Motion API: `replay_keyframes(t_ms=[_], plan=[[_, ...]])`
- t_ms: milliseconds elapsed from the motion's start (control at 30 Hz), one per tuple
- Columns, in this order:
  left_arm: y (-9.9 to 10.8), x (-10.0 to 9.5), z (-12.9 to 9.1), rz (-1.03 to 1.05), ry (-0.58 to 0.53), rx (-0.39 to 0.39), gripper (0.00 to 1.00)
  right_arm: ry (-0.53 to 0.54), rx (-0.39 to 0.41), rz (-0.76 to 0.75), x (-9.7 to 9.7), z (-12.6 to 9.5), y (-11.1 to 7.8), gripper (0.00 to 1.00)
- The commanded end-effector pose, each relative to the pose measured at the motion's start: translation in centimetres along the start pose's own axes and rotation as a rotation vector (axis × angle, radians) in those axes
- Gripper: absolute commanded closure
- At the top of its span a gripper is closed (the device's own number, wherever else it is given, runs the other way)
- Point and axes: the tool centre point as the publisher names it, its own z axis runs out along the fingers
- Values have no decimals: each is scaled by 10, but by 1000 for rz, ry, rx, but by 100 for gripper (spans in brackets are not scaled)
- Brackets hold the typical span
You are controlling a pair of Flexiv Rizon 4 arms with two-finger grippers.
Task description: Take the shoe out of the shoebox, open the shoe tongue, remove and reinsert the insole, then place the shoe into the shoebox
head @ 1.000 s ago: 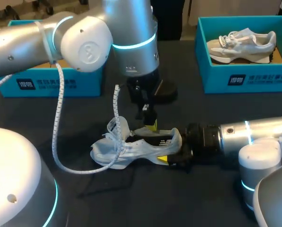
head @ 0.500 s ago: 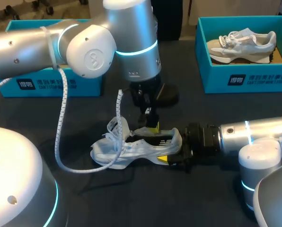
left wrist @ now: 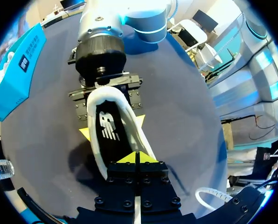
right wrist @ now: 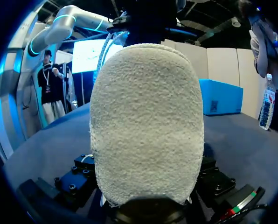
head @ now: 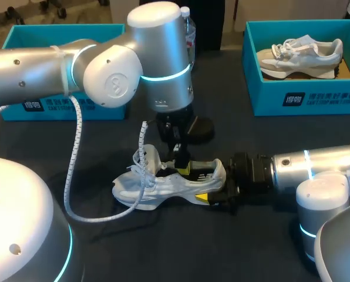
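- A pale mesh shoe (head: 163, 187) is sitting upright at the middle of the dark worktop (head: 251, 247), laces loose and tongue sticking up.
- The right gripper (head: 215, 188) is clamping its rounded, fuzzy heel from both sides.
- The left gripper (left wrist: 136, 158) is hanging over the opening with its fingers pressed together. Its tips are at the flat black insole (left wrist: 108, 133), and I cannot tell whether they are pinching it.
- A teal box (head: 63, 106) is sitting at the far left corner.
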Motion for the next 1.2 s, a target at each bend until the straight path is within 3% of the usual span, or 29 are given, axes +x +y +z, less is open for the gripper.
replay_keyframes(t_ms=[33,600,1200], plan=[[0,-4,5,3,24,7,100,0,4,0,0,0,1,100],[15,-13,14,27,52,-12,100,0,4,0,0,0,1,100],[18,-2,31,32,47,-33,100,0,4,0,0,0,1,100]])
